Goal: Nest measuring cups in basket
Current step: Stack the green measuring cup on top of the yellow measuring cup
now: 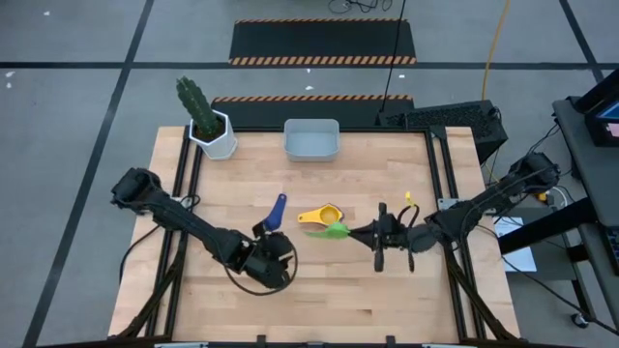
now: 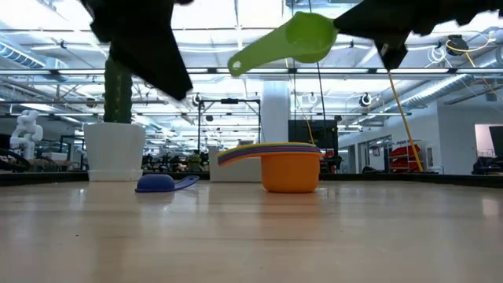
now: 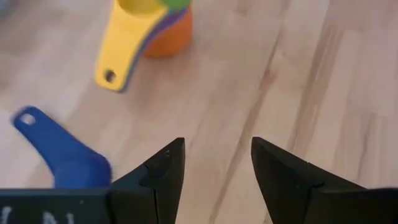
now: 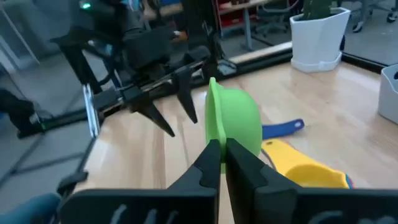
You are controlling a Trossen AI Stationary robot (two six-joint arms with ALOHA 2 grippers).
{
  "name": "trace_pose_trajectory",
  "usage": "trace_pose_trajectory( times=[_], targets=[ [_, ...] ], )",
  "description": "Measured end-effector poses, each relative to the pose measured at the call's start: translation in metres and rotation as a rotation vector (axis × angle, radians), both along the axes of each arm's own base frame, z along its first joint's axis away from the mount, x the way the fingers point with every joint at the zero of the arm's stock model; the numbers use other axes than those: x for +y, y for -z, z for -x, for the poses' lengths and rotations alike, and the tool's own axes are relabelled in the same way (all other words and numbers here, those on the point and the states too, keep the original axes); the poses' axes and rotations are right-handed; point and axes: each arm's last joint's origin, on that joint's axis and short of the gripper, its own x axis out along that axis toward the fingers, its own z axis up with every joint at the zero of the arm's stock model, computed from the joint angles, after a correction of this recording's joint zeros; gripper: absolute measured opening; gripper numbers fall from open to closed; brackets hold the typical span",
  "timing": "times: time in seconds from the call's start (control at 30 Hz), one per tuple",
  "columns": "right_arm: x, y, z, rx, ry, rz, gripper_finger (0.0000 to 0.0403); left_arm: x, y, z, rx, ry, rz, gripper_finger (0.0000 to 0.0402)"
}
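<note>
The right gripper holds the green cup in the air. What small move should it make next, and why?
Probably carry the green cup a little sideways until it hangs over the stack of cups, then lower it in. The right gripper is shut on its rim, and it hangs above and just beside the stack. The dark blue cup still lies apart, near the open left gripper.

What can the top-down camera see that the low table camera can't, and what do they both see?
Only the high view shows the basket at the table's far edge to be empty, and the left jaws open beside the dark blue cup. Only the low view shows the green cup lifted well above the orange stack, not touching it. Both show the green cup in the right jaws, the stack, the blue cup and the cactus pot.
</note>
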Motion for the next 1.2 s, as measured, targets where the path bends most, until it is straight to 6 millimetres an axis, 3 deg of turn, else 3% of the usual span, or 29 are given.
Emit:
trace_pose_trajectory(
  times=[0.3, 0.6, 0.93, 1.07, 1.2],
  targets=[
    [-0.026, 0.022, 0.012, -0.188, -0.033, -0.111, 0.0, -0.002, -0.025, 0.013, -0.102, -0.008, -0.071, 0.0189],
    [-0.036, 0.039, 0.002, -0.16, -0.035, -0.141, 0.0, 0.007, -0.026, 0.009, -0.11, -0.026, -0.109, 0.0189],
    [-0.051, 0.044, -0.005, -0.202, 0.044, -0.334, 0.0, 0.003, -0.026, 0.011, -0.116, -0.025, -0.097, 0.0189],
    [-0.058, 0.046, -0.006, -0.207, 0.102, -0.491, 0.0, 0.002, -0.026, 0.011, -0.12, -0.031, -0.088, 0.0189],
    [-0.06, 0.051, -0.008, -0.184, 0.132, -0.52, 0.0, 0.003, -0.026, 0.011, -0.122, -0.036, -0.085, 0.0189]
  ],
)
